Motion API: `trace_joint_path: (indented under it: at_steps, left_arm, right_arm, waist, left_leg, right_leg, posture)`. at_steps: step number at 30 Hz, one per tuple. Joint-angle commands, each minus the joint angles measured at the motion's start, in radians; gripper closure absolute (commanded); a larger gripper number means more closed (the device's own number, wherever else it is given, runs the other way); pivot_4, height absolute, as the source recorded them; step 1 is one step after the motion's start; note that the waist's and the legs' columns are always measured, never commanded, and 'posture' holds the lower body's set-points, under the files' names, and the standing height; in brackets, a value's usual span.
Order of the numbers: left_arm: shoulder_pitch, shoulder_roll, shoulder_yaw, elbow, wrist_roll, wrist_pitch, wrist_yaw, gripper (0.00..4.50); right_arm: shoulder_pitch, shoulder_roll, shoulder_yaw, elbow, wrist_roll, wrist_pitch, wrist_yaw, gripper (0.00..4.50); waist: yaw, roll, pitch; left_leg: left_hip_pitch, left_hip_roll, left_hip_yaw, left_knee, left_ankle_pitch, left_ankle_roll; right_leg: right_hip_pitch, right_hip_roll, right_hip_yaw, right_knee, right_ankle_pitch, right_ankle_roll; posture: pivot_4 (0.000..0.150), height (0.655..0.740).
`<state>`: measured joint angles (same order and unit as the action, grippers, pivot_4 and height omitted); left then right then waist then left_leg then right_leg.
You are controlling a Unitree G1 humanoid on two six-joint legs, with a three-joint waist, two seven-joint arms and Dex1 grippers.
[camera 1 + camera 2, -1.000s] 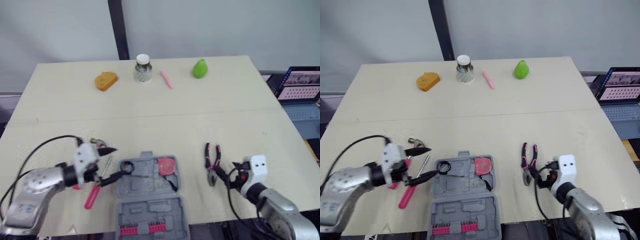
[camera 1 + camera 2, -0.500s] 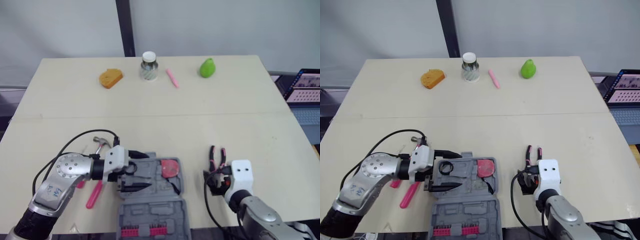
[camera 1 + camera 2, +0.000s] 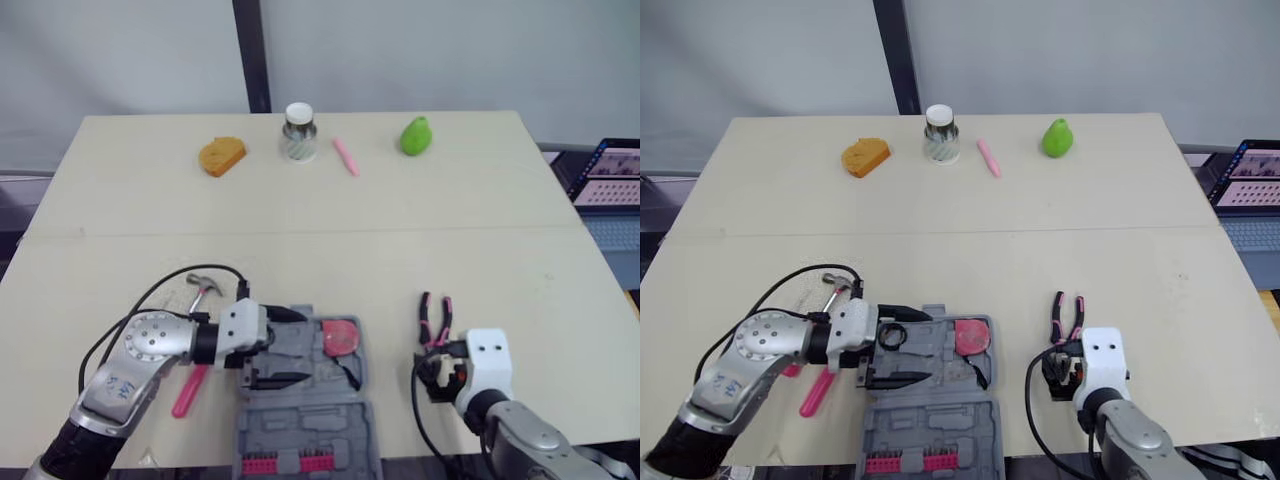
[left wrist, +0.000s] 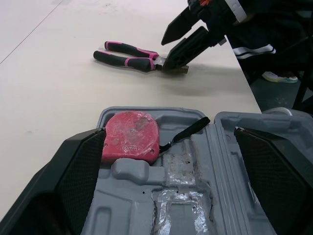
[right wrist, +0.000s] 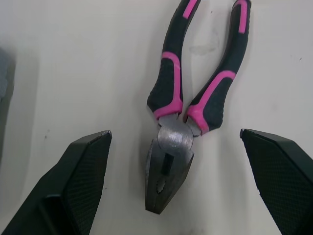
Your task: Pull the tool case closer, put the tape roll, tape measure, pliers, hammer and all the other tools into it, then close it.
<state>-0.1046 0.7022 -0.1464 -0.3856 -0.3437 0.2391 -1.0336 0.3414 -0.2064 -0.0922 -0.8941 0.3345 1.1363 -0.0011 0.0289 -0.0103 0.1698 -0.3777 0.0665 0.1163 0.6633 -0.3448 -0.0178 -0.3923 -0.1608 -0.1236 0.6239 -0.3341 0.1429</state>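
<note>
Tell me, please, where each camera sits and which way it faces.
Head stereo pair: on the head, facing forward and down over the table; both arms show, left gripper above the tool case, right gripper at the pliers.
Left wrist: looks along its open fingers into the tool case at the tape measure.
Right wrist: looks between its open fingers onto the pliers.
Shared: both wrist views catch the pliers.

Far across the table (image 3: 300, 210), a bread slice (image 3: 221, 156), white-lidded jar (image 3: 298, 132), pink pen (image 3: 345, 157) and green pear (image 3: 414, 135) are sitting in a row; a laptop (image 3: 612, 172) is glowing at right
</note>
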Motion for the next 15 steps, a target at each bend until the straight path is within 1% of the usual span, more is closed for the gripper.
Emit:
trace_joint_path:
  at_steps: [1,15]
  left_arm:
    - [0.014,-0.005,0.0,-0.038,0.002,-0.015,0.007,0.0]
    - [0.01,-0.019,-0.005,-0.02,0.015,-0.027,0.009,0.0]
  right_arm:
    - [0.01,0.027,-0.002,-0.021,0.009,0.013,0.001,0.06]
    - [-0.001,0.051,0.048,0.011,-0.031,0.037,-0.037,0.06]
  waist:
    - [0.0,-0.001,0.0]
    - [0.0,-0.002,-0.001]
  left_leg:
    - [0.0,0.0,0.0,0.0,0.0,0.0]
    - [0.0,0.0,-0.001,0.001,0.0,0.0]
  right_leg:
    - [0.0,0.0,0.0,0.0,0.0,0.0]
    - [0.0,0.0,-0.001,0.002,0.0,0.0]
  posture:
    - [0.15,0.74]
    - [0.15,0.74]
